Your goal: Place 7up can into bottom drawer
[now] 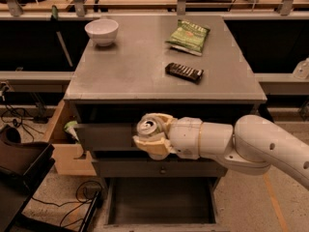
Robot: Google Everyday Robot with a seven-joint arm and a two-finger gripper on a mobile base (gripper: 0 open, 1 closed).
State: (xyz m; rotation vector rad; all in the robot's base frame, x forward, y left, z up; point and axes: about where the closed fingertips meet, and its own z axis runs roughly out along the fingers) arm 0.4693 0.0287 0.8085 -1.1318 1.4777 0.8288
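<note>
My gripper [150, 135] is shut on the 7up can [146, 127], a small silver can whose shiny pull-tab top faces the camera. It hangs in front of the cabinet's top drawer, below the tabletop edge. The bottom drawer [161, 215] is pulled open beneath it, a wide shallow grey tray with a flat floor and nothing visible in it. The white arm [241, 146] reaches in from the right.
On the grey cabinet top [135, 71] stand a white bowl [102, 31] at the back left, a green chip bag [189, 36] and a dark snack bar [184, 72]. A wooden box [65, 146] sits left of the cabinet. Cables lie on the floor at left.
</note>
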